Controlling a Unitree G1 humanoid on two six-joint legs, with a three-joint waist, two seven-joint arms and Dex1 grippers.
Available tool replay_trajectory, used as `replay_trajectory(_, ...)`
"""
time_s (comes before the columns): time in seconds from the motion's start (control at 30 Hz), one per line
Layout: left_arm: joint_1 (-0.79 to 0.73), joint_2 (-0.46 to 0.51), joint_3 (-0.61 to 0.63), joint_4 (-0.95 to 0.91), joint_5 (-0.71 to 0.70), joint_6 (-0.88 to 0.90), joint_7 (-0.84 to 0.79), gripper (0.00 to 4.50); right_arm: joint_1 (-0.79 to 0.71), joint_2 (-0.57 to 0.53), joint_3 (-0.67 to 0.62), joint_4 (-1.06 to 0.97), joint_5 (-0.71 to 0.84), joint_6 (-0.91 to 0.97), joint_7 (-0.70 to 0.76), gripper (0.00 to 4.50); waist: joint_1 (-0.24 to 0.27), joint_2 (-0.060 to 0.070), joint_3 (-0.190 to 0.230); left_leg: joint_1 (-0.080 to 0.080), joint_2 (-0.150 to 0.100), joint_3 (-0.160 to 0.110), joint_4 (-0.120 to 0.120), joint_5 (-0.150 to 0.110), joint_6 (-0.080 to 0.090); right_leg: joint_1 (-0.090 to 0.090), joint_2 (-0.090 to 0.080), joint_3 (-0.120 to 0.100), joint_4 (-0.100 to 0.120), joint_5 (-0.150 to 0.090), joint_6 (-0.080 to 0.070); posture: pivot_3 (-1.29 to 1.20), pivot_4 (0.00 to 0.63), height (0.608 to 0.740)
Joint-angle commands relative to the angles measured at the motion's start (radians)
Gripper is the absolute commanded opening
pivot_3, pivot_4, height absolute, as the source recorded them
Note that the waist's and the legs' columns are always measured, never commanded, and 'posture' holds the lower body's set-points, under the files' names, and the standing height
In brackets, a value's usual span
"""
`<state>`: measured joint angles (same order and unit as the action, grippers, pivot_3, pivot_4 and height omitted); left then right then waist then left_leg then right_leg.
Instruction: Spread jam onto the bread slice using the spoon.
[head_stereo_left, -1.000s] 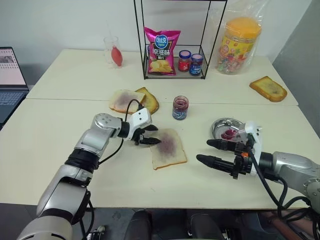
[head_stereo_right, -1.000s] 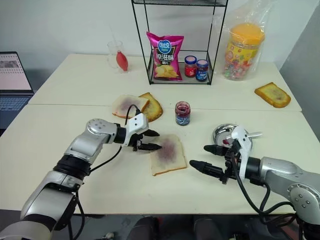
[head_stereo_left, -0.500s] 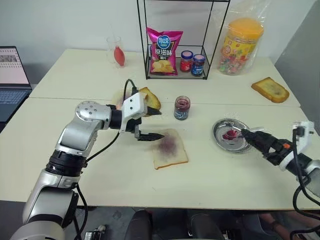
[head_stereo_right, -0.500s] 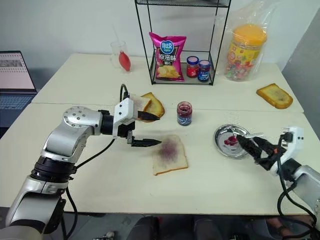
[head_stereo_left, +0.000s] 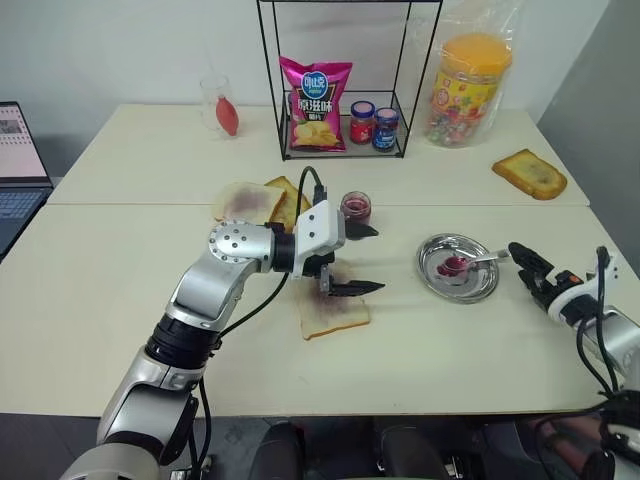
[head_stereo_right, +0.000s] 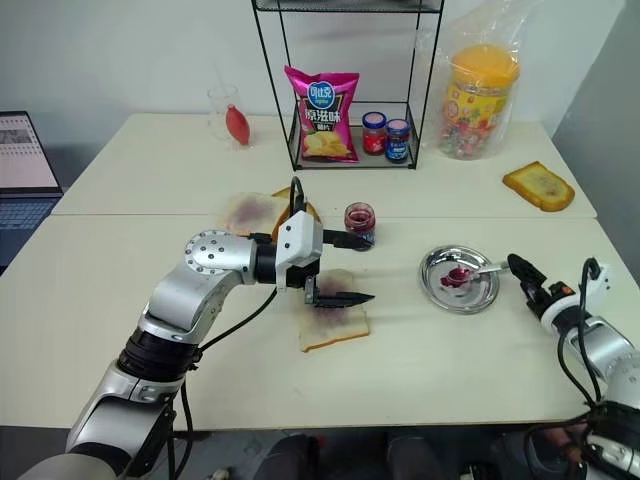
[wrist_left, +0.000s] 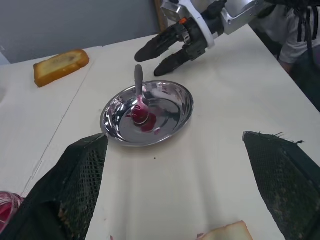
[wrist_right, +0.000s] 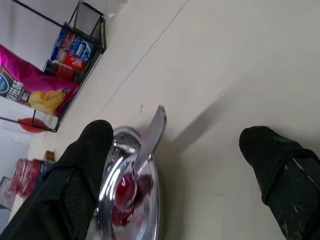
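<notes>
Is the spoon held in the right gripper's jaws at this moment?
No. The spoon lies in the metal dish, bowl down in red jam, while the right gripper hovers beside it with open, empty jaws.

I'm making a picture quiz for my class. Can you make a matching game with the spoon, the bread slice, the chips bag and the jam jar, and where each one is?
Things:
1. spoon
2. bread slice
3. chips bag
4. jam jar

Places:
A. inside the black wire rack
B. bowl end in the round metal dish
C. flat on the table, under the left gripper
D. standing on the table beyond the bread slice

Pairs: 1-B, 2-C, 3-A, 4-D
</notes>
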<state>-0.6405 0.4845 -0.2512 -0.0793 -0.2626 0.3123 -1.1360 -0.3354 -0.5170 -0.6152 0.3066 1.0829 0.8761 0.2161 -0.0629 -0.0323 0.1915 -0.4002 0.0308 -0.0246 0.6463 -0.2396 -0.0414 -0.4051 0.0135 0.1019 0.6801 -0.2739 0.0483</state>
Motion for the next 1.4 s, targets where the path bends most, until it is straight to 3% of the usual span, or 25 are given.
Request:
replay_trajectory(0.03,0.004,0.020,0.023,-0.033,0.000,-0.009,0.013,4.47,-0.050,-0.003,0.017,0.075,-0.046,-0.033,0.061,4.50,0.003,0.000,0.000,0.000,0.000,0.000,0.000,0.000,0.000,0.000,0.000,-0.001,0.000,0.000,0.000,0.00,0.150,0.740)
replay_trajectory(0.37,0.014,0.042,0.030,-0.065,-0.013,0.019,0.031,4.47,-0.145,0.002,0.012,0.217,-0.104,-0.048,0.121,4.50,0.000,0.000,0.000,0.000,0.000,0.000,0.000,0.000,0.000,0.000,0.000,0.000,0.000,0.000,0.000,0.00,0.150,0.740)
replay_trajectory(0.73,-0.011,0.031,0.019,-0.056,-0.014,0.029,0.044,4.50,-0.129,0.015,-0.004,0.190,-0.120,-0.025,0.126,1.73,0.001,0.000,0.000,0.000,0.000,0.000,0.000,0.000,0.000,0.000,0.000,0.000,0.000,0.000,0.000,0.00,0.150,0.740)
replay_trajectory(1.0,-0.022,0.029,0.021,-0.052,-0.014,0.032,0.043,4.50,-0.118,0.017,-0.025,0.170,-0.118,-0.017,0.118,0.06,0.004,0.000,0.000,0.000,-0.001,0.000,0.001,0.000,0.000,0.001,-0.001,0.000,0.000,0.001,0.001,0.00,0.150,0.740)
replay_trajectory(1.27,-0.073,0.049,0.059,0.018,-0.013,0.012,0.037,4.50,-0.107,0.002,-0.017,0.073,-0.108,0.017,0.136,0.00,0.004,0.001,0.000,0.000,-0.001,0.000,0.001,0.000,0.000,0.001,-0.001,-0.001,0.000,0.001,0.001,0.00,0.150,0.740)
replay_trajectory(1.4,-0.060,0.088,0.100,0.025,-0.033,0.025,0.019,4.50,-0.115,-0.013,-0.065,-0.078,-0.015,0.092,0.085,0.00,0.004,0.001,0.000,0.000,-0.001,0.000,0.000,0.000,0.000,0.000,-0.001,0.000,0.000,0.001,0.001,0.00,0.150,0.740)
